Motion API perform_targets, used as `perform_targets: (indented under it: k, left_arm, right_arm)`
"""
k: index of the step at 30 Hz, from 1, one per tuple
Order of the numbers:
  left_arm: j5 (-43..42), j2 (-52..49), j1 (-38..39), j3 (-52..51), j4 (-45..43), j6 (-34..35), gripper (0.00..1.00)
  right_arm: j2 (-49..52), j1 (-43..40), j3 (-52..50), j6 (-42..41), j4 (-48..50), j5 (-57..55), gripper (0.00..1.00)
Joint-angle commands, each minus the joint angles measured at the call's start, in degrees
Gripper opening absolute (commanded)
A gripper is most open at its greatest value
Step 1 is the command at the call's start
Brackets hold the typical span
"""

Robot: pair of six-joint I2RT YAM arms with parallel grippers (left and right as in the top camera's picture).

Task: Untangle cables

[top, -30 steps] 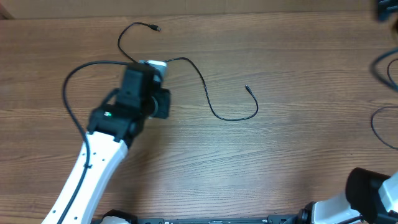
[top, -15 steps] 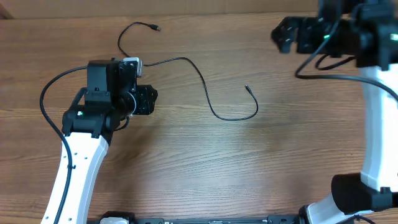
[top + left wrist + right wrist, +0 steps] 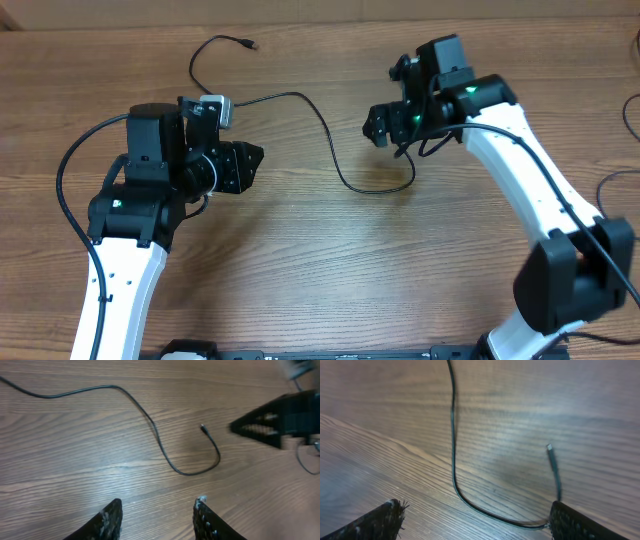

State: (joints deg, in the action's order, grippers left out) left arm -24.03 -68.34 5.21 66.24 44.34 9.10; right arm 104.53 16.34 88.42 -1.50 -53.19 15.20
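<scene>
No readable text, label or number in view.

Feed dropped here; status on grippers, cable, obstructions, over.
Left gripper open, empty. Right gripper open over thin black cable, curled end. Cable loose on wooden table, nothing blocking.

Two arms: left arm (image 3: 120,280), right arm (image 3: 530,170). One cable (image 3: 330,148) in sight, possibly two joined behind the left arm.

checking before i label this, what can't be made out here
Overhead: the cable's one plug end, hidden under the right gripper.
Overhead: the cable's stretch under the left arm's wrist.
Left wrist: the right gripper, blurred.
Both wrist views: plug type, too small.
</scene>
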Motion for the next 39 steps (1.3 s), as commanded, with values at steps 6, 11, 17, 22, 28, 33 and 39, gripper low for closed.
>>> perform_targets:
  k: [6,11,17,22,28,33,39]
  left_arm:
    - [-3.3,1.0,-0.3,-0.2,0.0,0.7,0.47]
    - [-4.6,1.0,-0.3,-0.2,-0.4,0.1,0.47]
    - [-4.6,1.0,-0.3,-0.2,-1.8,0.1,0.48]
    - [-6.2,1.0,-0.3,-0.2,-2.7,0.1,0.49]
    - [-7.1,1.0,-0.3,-0.2,-3.1,0.1,0.50]
    - [-8.6,1.0,-0.3,-0.2,-3.3,0.1,0.51]
    - [-10.2,1.0,-0.3,-0.2,-3.3,0.2,0.51]
  right_arm:
    - [7.7,1.0,-0.8,0.9,5.7,1.6,0.91]
    - [10.8,2.6,-0.8,1.6,11.1,1.6,0.93]
    - [15.5,4.5,-0.8,1.6,17.3,4.4,0.95]
    - [17.8,5.6,-0.8,1.6,21.2,4.4,0.91]
    - [19.4,6.9,-0.8,1.8,25.0,4.4,0.82]
    - [20.6,7.3,-0.8,1.8,30.3,2.2,0.77]
    - [24.1,7.3,-0.8,1.8,34.7,-0.2,0.75]
